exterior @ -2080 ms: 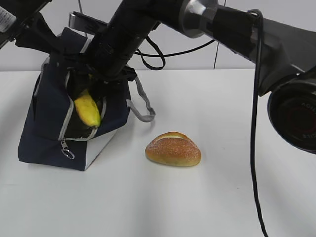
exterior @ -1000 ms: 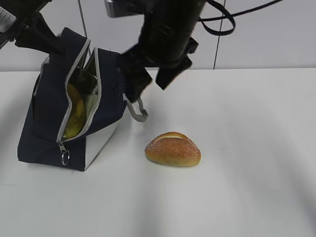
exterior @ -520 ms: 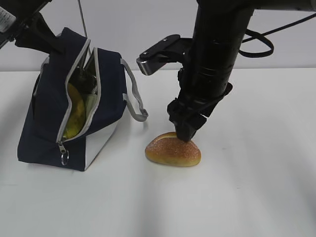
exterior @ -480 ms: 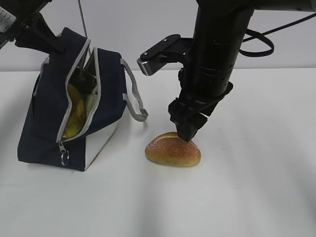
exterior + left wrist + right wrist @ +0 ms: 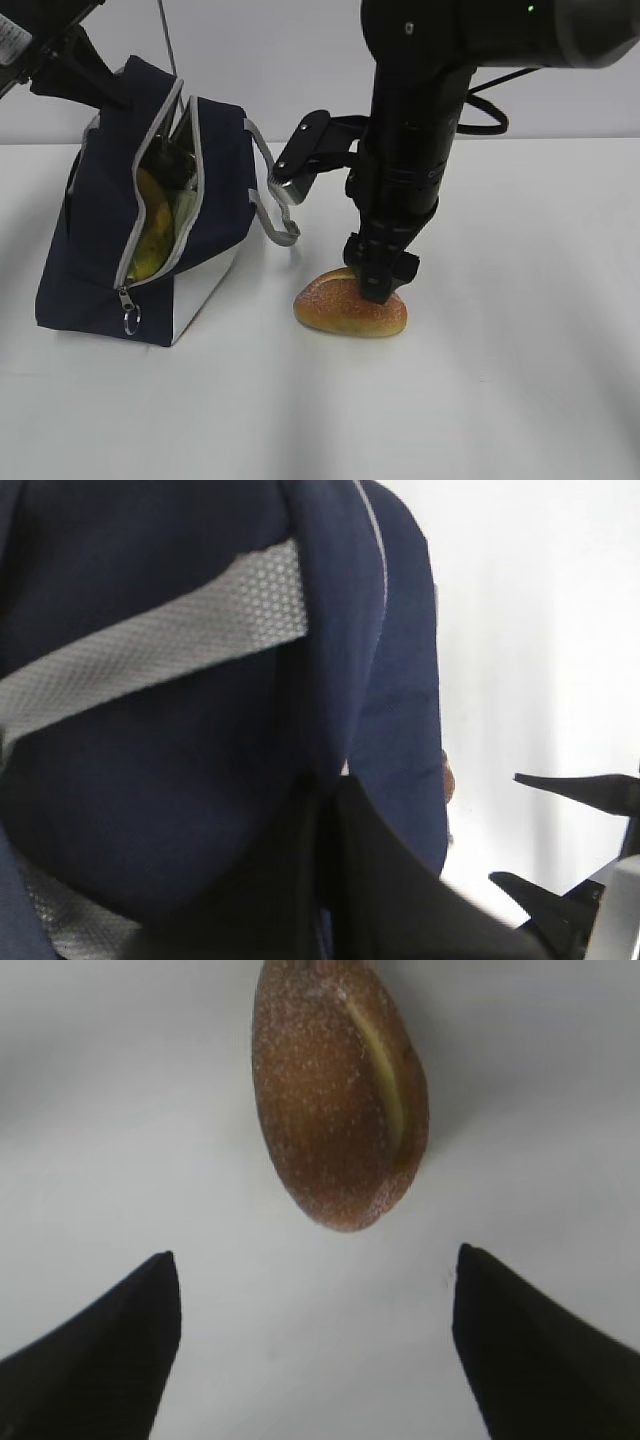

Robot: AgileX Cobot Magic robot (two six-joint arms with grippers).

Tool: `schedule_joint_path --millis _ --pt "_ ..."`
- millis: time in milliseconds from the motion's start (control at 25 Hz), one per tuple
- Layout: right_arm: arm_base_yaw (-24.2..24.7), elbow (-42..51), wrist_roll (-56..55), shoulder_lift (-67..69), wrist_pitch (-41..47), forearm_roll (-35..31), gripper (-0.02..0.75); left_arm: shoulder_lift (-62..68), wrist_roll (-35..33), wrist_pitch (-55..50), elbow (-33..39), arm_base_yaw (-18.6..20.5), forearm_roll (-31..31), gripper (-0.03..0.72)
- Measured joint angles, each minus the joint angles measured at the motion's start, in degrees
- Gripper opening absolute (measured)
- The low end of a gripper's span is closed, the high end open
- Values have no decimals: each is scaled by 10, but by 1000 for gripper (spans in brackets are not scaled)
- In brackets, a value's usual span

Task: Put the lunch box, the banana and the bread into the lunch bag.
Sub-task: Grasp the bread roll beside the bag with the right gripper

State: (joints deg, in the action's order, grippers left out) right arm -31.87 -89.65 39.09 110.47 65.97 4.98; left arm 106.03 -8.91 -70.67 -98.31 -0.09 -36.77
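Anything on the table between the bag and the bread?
Only the bag's grey handle hangs out on that side; past it, bare table up to the bread, as the exterior view shows.

Showing, just ahead of the matt black plastic claw (image 5: 312, 1345): an oval golden-brown bread roll (image 5: 339, 1090), its crust looking rough and grainy. Lying to its left: a soft navy-blue cloth lunch bag (image 5: 95, 240), matt, with woven grey webbing handles (image 5: 150, 658) and a shiny metal ring pull (image 5: 130, 320).
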Motion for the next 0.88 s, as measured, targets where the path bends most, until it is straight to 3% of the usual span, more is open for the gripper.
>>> schedule_joint_path --millis 640,880 --pt "2 -6 72 111 -117 0 636 0 -4 0 0 0 1 1" --pt "2 -8 73 122 -122 -3 547 0 -4 0 0 0 2 1"
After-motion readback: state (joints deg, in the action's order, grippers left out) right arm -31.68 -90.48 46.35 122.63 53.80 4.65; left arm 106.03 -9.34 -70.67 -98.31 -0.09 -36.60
